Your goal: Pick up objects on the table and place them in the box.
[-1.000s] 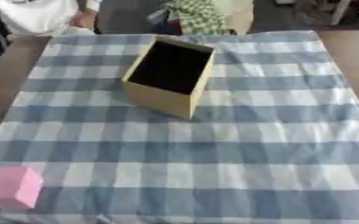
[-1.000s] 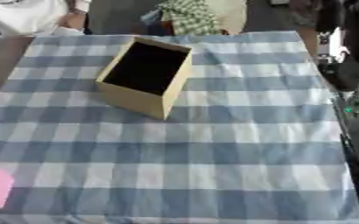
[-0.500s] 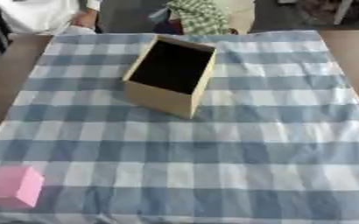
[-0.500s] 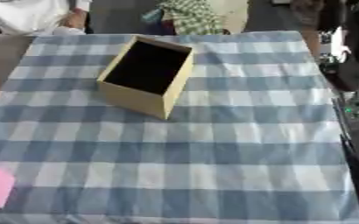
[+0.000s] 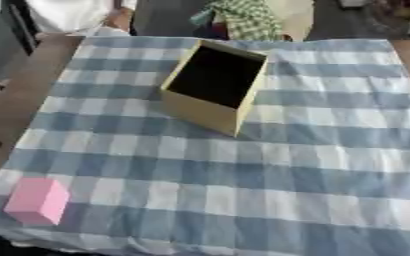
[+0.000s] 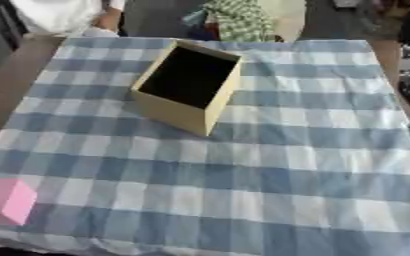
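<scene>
a pale pink rectangular block (image 5: 36,201) is lying at about 8 o'clock on the cloth, close to the near left corner and just inside the near edge. it is resting flat on one face, skewed slightly to the check pattern, and touching nothing else.

a blue and white checked tablecloth (image 5: 270,195) is covering the table from the near edge to the far edge, lying mostly smooth with a few soft creases. a strip of bare brown table top (image 5: 7,107) is showing beside the cloth along the left side at 9 o'clock.

an open-topped tan cardboard box (image 5: 214,86) is standing past the centre toward 12 o'clock, well apart from the pink block. it is turned at an angle to the cloth's checks, one corner pointing toward the near side. its inside is reading as dark, and nothing can be made out in it.

beyond the far edge of the table, at 12 o'clock, a green and white checked fabric (image 6: 236,19) is showing, and at 11 o'clock a white garment (image 5: 67,14); neither is touching the box or the block.

a dark fingertip of the left robot hand is appearing at the left edge of the left eye view, but the state of both hands' fingers cannot be told, and neither is holding anything that can be seen.
</scene>
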